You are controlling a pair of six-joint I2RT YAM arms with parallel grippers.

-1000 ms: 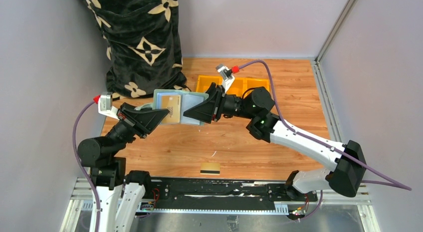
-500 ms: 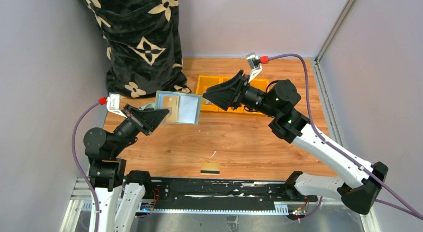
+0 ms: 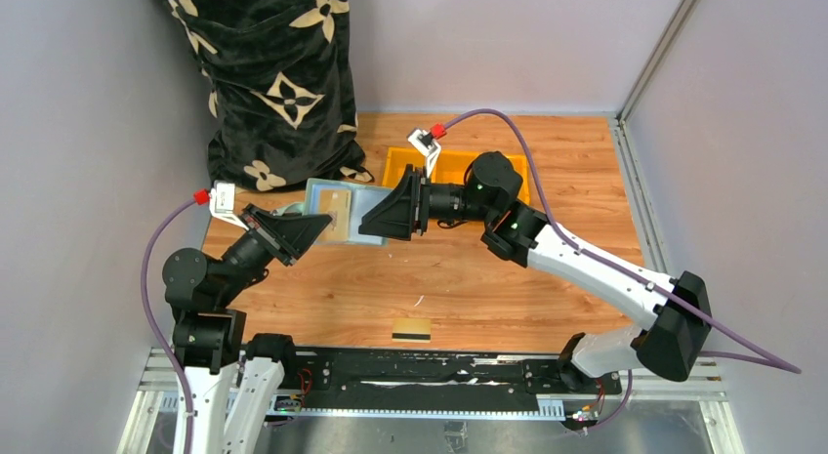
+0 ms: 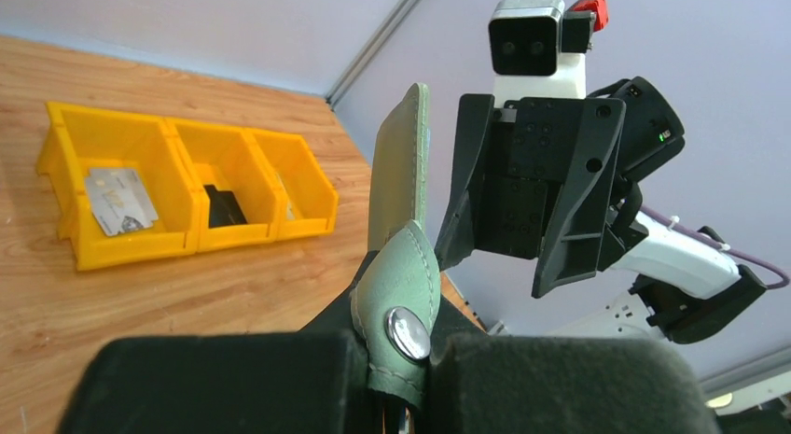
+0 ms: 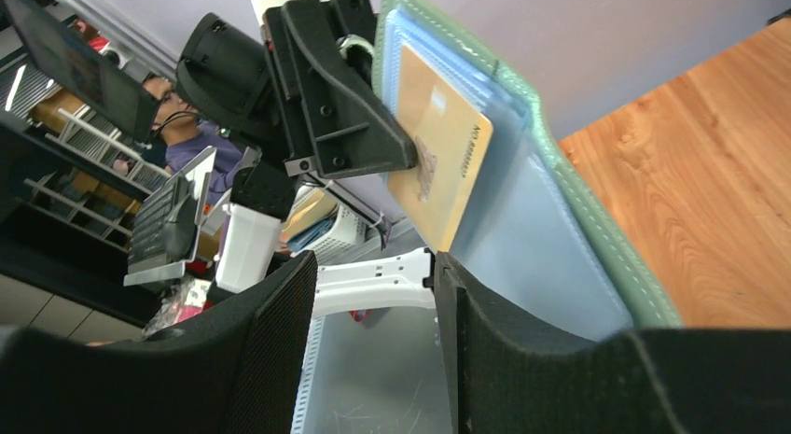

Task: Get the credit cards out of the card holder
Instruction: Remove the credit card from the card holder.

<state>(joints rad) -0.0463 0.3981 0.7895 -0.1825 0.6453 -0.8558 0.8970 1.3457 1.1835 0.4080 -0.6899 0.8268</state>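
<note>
My left gripper [image 3: 317, 225] is shut on the snap tab of the sage-green card holder [image 3: 344, 212] and holds it open in the air, pale blue inside facing the right arm. An orange-tan credit card [image 3: 337, 210] sits in a pocket, its edge sticking out; it also shows in the right wrist view [image 5: 438, 163]. My right gripper [image 3: 371, 223] is open and empty, its tips right at the holder's inner face [image 5: 550, 257]; one finger [image 5: 522, 359] lies along it. The stud [image 4: 408, 332] shows between my left fingers. A yellow-gold card with a black stripe [image 3: 412, 329] lies on the table near the front edge.
A yellow three-part bin [image 3: 510, 165] stands behind the right arm; in the left wrist view [image 4: 131, 249] it holds a grey card [image 4: 119, 201] and a black item [image 4: 222, 206]. A black flower-patterned bag [image 3: 278, 73] stands at the back left. Walls close both sides.
The right gripper pulled back over the yellow bin half a second ago and has returned to the card holder's inner face. The left gripper still holds the holder, slightly lower.
</note>
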